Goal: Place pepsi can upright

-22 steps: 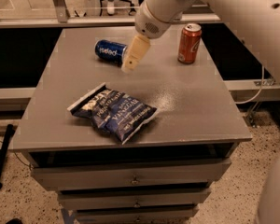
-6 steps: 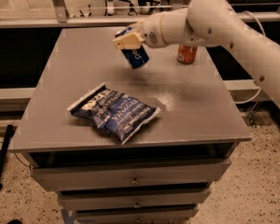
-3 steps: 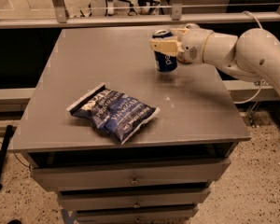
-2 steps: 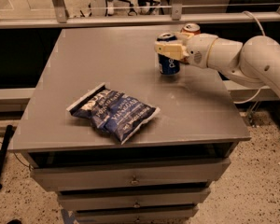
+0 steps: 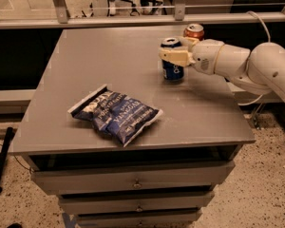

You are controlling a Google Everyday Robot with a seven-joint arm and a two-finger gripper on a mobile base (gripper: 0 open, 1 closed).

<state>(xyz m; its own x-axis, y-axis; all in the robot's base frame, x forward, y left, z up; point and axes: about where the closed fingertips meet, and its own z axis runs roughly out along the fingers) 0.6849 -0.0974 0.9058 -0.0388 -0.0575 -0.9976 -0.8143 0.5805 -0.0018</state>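
The pepsi can [image 5: 173, 69] is dark blue with a silver top. It stands upright on the grey table [image 5: 109, 61], at the right side toward the back. My gripper [image 5: 171, 56] reaches in from the right and is opening around the can's upper half. One cream finger [image 5: 176, 57] lies across the can's front. The can's base appears to rest on the tabletop.
An orange-red soda can [image 5: 194, 31] stands upright just behind the gripper, near the back right edge. A blue-and-white chip bag [image 5: 116, 114] lies at the front middle. Drawers sit under the tabletop. My white arm [image 5: 247, 65] spans the table's right edge.
The can lay on its side at the back at first. My gripper took hold of it, carried it right, turned it upright and lowered it to the table.
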